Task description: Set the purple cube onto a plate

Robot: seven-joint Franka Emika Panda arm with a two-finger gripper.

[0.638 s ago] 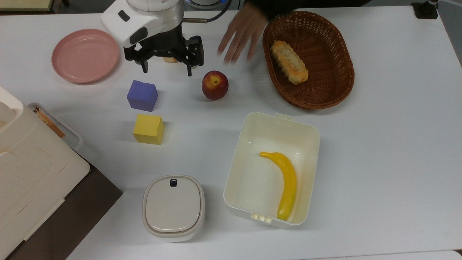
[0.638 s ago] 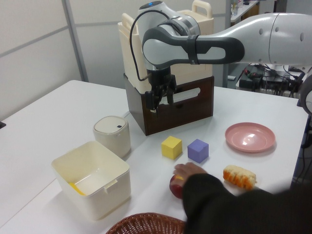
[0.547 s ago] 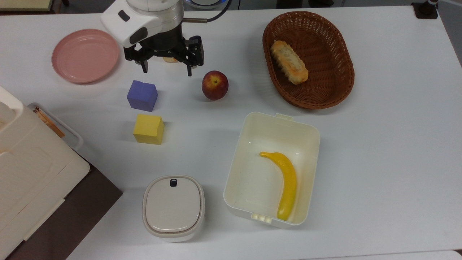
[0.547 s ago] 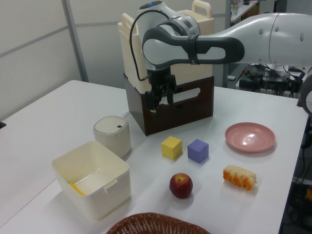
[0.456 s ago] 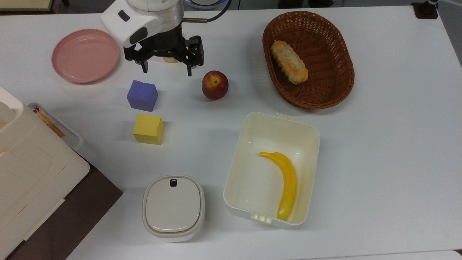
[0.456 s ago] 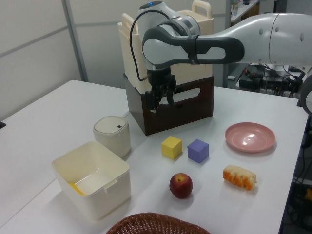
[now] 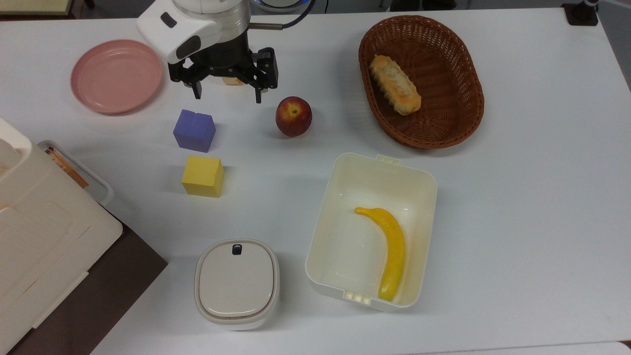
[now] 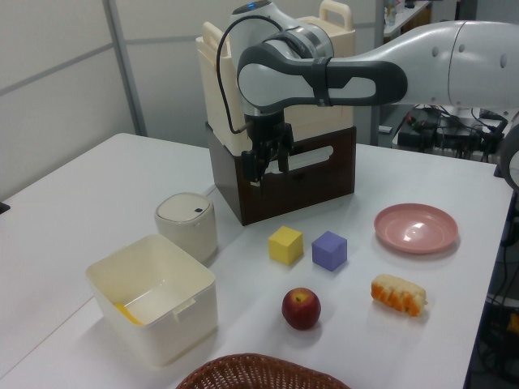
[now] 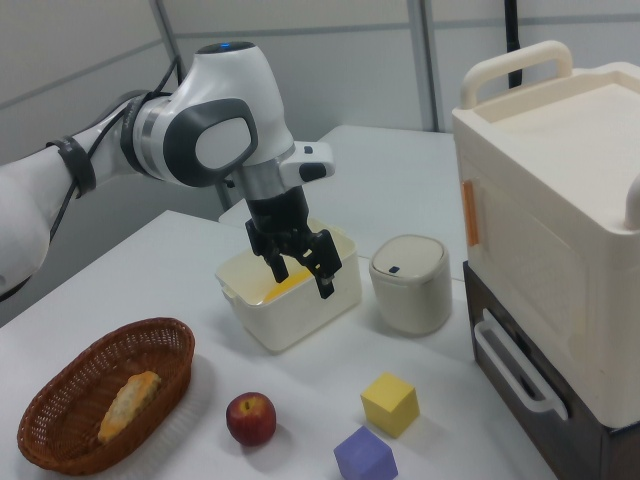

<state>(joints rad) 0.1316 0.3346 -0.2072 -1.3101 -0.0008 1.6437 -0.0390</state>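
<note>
Gripper (image 7: 227, 94) hangs above the table (image 7: 517, 197) with both fingers spread wide and nothing between them; in the right view (image 9: 300, 278) it is well clear of the surface. Purple cube (image 7: 194, 130) sits flat on the table, untouched, just below the gripper in the top view and a little toward the top view's left. Plate (image 7: 116, 76) lies up and to the top view's left of the cube, apart from it, with bare table between the two; nothing rests on the plate. Yellow cube (image 7: 202, 176) stands just beside the purple cube on its far side from the plate, a narrow gap between them. Apple (image 7: 294, 116) is off to the top view's right of the purple cube, with open table between. Wicker basket (image 7: 461, 74) holding a bread roll (image 7: 395, 84) is well apart at the top view's upper right. Open white bin (image 7: 419, 187) with a banana (image 7: 389, 251) and a lidded white container (image 7: 236, 283) occupy the lower middle. A cream storage box (image 7: 39, 236) is cut off by the top view's left edge. In the top view a small orange item is mostly hidden behind the gripper; the left view shows a second bread piece (image 8: 398, 293) near the plate. The basket is cut by the left view's bottom edge (image 8: 251, 373).
</note>
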